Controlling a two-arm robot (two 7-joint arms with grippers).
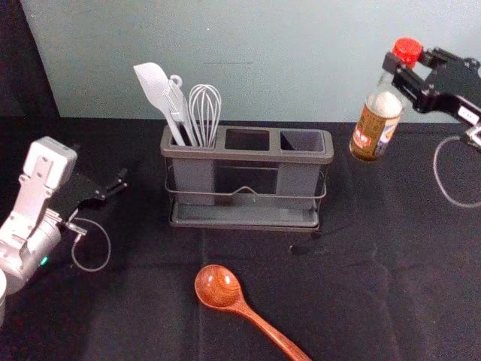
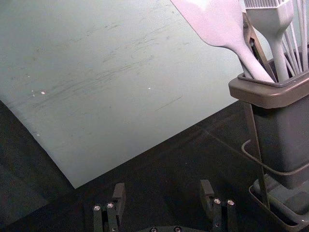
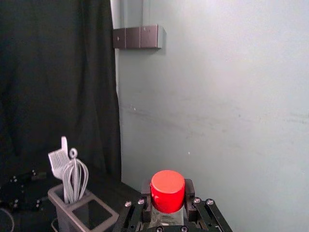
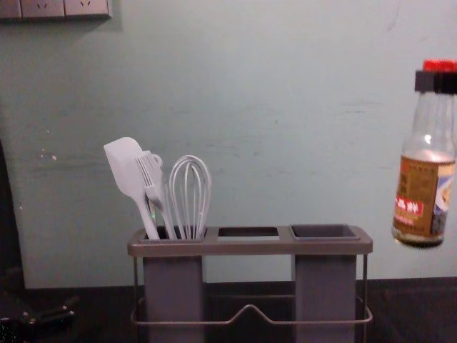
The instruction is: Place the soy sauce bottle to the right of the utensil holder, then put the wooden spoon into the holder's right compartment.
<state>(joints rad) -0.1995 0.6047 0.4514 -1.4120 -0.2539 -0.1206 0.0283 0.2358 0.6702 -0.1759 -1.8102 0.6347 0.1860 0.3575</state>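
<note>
Clearly, the right gripper point(image 3: 168, 192) has its fingers closed around the neck of the bottle point(image 1: 376, 126), just under the cap point(image 1: 407, 50). That high hold probably serves to leave the base free to meet the cloth point(image 1: 376, 256) first. The bottle hangs in the air at two o'clock from the holder point(image 1: 244, 222), leaning slightly with its base toward it, so it likely wants straightening and lowering on that side. The rim's right end is the thing to miss on the way down, and the wall point(image 1: 301, 60) behind leaves little room to swing back.

The spoon point(image 1: 219, 286) lies flat at six o'clock from the holder, bowl nearest it and handle running off toward five, handy for a later lift into the right compartment point(image 1: 302, 140). The spatula point(image 1: 153, 84), brush point(image 4: 151, 174) and whisk point(image 1: 204, 113) stand in the left compartment, away from that drop. The left gripper point(image 2: 162, 187) idles at nine o'clock, fingers spread wide around nothing.
</note>
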